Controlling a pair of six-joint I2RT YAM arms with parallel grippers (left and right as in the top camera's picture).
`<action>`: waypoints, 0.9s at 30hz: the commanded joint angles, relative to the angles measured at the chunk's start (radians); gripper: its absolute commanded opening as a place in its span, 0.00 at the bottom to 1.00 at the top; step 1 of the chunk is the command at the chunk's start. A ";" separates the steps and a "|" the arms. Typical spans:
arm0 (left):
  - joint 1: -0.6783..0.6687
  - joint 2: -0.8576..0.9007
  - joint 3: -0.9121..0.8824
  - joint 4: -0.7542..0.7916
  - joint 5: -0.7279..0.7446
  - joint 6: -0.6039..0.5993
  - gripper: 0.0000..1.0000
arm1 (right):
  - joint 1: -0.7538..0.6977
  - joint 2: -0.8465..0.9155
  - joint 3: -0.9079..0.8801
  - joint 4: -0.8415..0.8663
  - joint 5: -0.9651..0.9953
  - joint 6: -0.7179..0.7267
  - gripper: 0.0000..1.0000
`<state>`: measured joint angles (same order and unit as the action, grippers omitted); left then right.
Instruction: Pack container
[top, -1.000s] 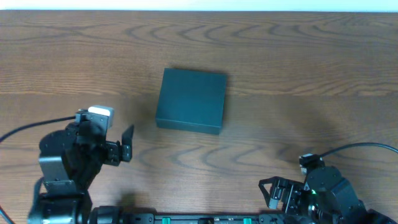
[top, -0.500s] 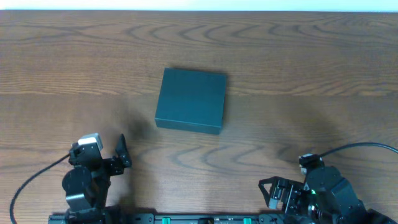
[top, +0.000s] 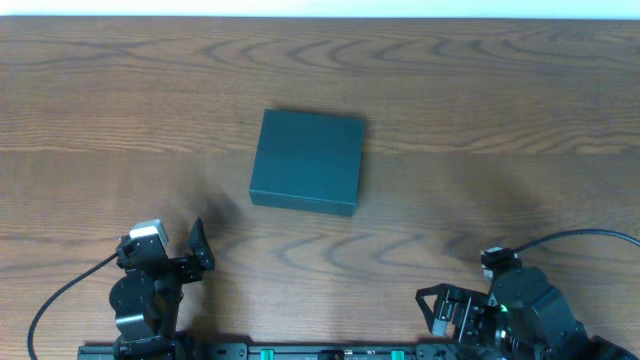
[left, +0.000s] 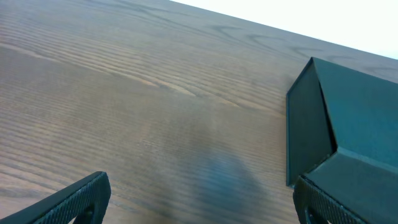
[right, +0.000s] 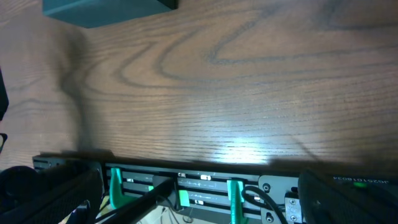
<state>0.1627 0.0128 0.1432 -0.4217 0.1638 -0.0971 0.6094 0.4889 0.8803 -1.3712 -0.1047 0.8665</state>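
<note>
The container (top: 306, 161) is a dark teal-green box with its lid closed, lying flat at the middle of the wooden table. It also shows at the right of the left wrist view (left: 348, 137) and at the top left of the right wrist view (right: 106, 9). My left gripper (top: 197, 252) is open and empty near the front left edge, well short of the box; its fingers frame bare wood in the left wrist view (left: 202, 202). My right gripper (top: 432, 308) is open and empty at the front right edge, over the rail (right: 199, 186).
The wooden table (top: 480, 110) carries nothing but the box. A black rail with green clips (right: 180, 183) runs along the front edge. A cable (top: 570, 238) loops from the right arm.
My left arm has pulled back from beside the box toward the front left edge and settled there. The box and the right arm have not moved.
</note>
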 joint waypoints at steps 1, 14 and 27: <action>0.000 -0.008 -0.021 0.000 -0.014 0.019 0.95 | 0.006 -0.003 -0.002 -0.001 -0.001 0.012 0.99; 0.000 -0.008 -0.021 0.000 -0.014 0.019 0.96 | 0.006 -0.003 -0.002 -0.001 -0.001 0.012 0.99; 0.000 -0.008 -0.021 0.000 -0.014 0.019 0.95 | 0.013 -0.009 -0.002 0.050 0.206 -0.096 0.99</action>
<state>0.1627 0.0128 0.1429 -0.4217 0.1566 -0.0963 0.6102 0.4885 0.8803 -1.3495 -0.0170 0.8188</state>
